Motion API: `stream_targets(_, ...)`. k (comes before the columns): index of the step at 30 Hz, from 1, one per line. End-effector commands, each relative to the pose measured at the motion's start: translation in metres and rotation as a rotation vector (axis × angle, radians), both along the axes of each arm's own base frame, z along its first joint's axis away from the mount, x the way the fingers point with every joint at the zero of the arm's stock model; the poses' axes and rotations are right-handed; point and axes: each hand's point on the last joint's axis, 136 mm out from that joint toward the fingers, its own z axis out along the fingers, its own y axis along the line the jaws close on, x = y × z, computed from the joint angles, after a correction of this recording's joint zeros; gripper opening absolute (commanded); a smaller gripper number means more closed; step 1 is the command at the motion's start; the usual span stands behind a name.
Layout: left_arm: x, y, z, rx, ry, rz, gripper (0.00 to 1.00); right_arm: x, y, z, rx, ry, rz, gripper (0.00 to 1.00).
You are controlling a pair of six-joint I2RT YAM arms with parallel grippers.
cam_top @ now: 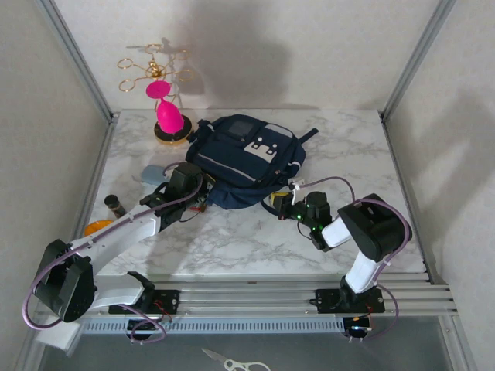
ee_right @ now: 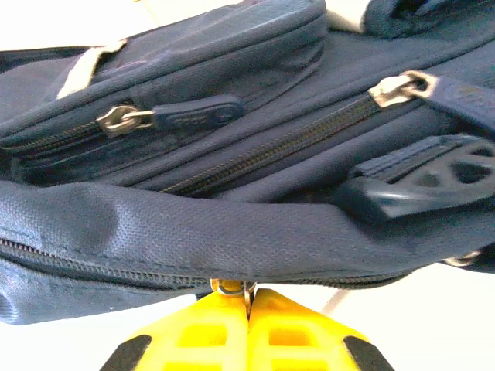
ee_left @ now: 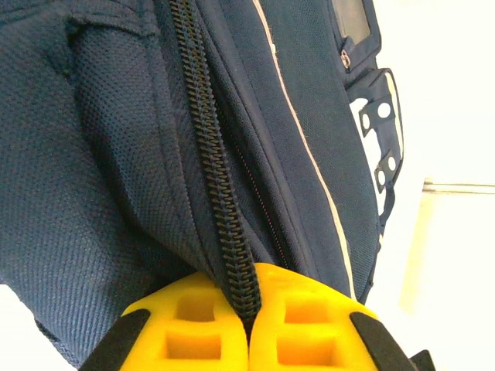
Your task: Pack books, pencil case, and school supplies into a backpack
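Note:
The navy backpack [cam_top: 244,158] lies flat in the middle of the table, front patches up. My left gripper [ee_left: 249,309] is shut on the backpack's zipper band [ee_left: 224,193] at its left lower edge, also seen from above [cam_top: 197,193]. My right gripper [ee_right: 248,297] is shut on a small metal zipper pull [ee_right: 232,287] under the bag's lower seam, at the bag's near right corner [cam_top: 280,202]. The grey-blue pencil case [cam_top: 155,174] lies left of the bag, behind the left arm. An orange school-supply piece [cam_top: 97,226] sits at the far left. The books are out of view.
A gold stand holding a pink piece [cam_top: 168,116] rises at the back left, close to the bag. A dark cylinder [cam_top: 116,205] stands by the left wall. Scissors [cam_top: 228,359] lie below the rail. Bare marble stretches to the right [cam_top: 363,170] and near the front.

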Motion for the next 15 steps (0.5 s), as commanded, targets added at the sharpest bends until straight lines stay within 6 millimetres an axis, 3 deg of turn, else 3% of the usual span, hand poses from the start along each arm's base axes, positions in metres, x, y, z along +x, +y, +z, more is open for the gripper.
stream_targets(1,0.017,0.008,0.055,-0.036,-0.156,0.041,0.00,0.015,-0.028,-0.006,-0.010,0.061,-0.142,0.00)
stream_targets(5,0.016,0.011,0.058,-0.037,-0.158,0.043,0.00,0.022,-0.048,-0.015,-0.053,0.114,-0.249,0.00)
stream_targets(10,0.012,0.022,0.062,-0.025,-0.167,0.067,0.00,0.038,-0.093,-0.026,-0.101,0.208,-0.473,0.00)
stream_targets(15,0.014,0.020,0.057,-0.042,-0.157,0.051,0.00,0.052,-0.089,-0.029,-0.113,0.296,-0.460,0.00)
